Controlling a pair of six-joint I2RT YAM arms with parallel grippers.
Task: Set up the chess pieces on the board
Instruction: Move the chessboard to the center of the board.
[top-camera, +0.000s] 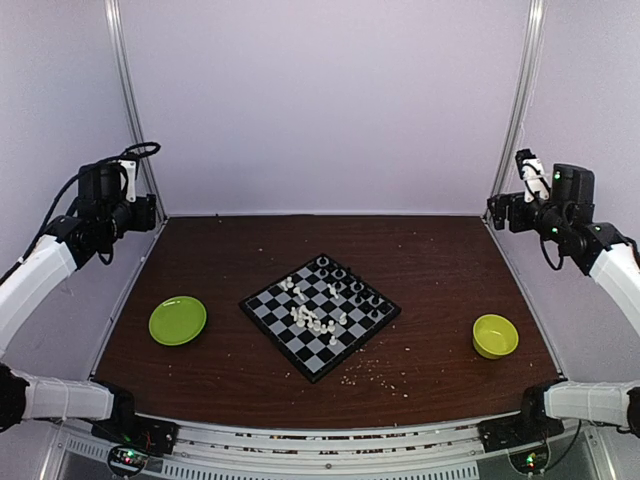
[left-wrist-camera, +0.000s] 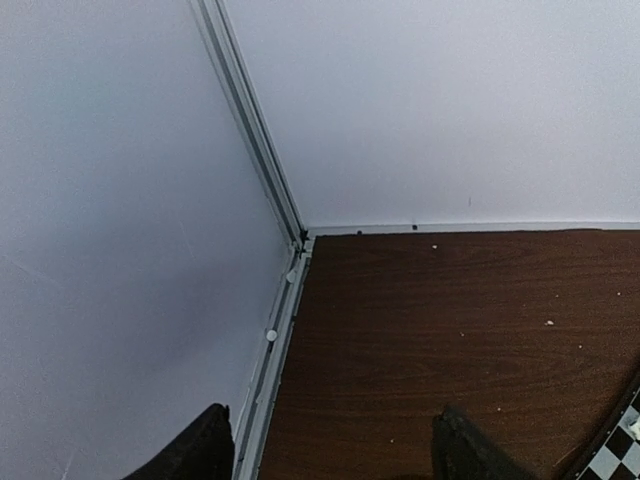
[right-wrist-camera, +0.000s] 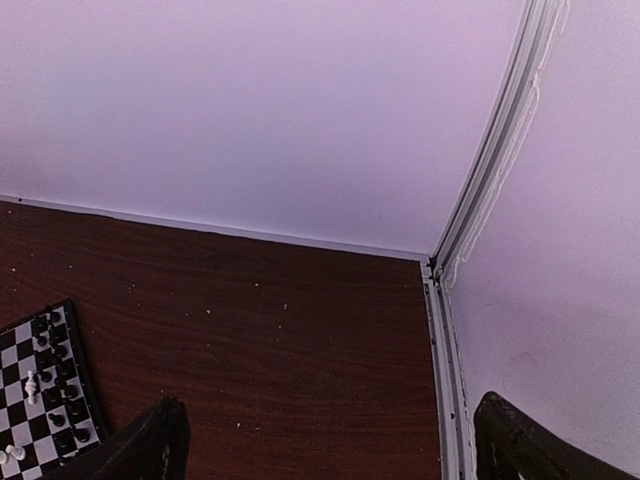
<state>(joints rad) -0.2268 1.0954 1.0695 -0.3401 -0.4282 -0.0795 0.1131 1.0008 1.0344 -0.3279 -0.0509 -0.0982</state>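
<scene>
The board (top-camera: 320, 315) lies turned like a diamond at the table's middle. Black chess pieces (top-camera: 352, 287) stand along its far right edge, and white pieces (top-camera: 312, 318) are bunched loosely near its centre. My left gripper (top-camera: 148, 213) is held high at the far left corner, open and empty, well away from the board. My right gripper (top-camera: 499, 210) is held high at the far right corner, also open and empty. In the left wrist view the gripper (left-wrist-camera: 335, 455) shows only a board corner (left-wrist-camera: 625, 455). In the right wrist view the gripper (right-wrist-camera: 330, 450) sees the board's edge (right-wrist-camera: 40, 390) with black pieces (right-wrist-camera: 62, 392).
A lime-green plate (top-camera: 177, 320) lies left of the board and a lime-green bowl (top-camera: 495, 335) right of it. Pale crumbs (top-camera: 375, 375) are scattered on the brown table near the front right. White walls and metal rails enclose the table.
</scene>
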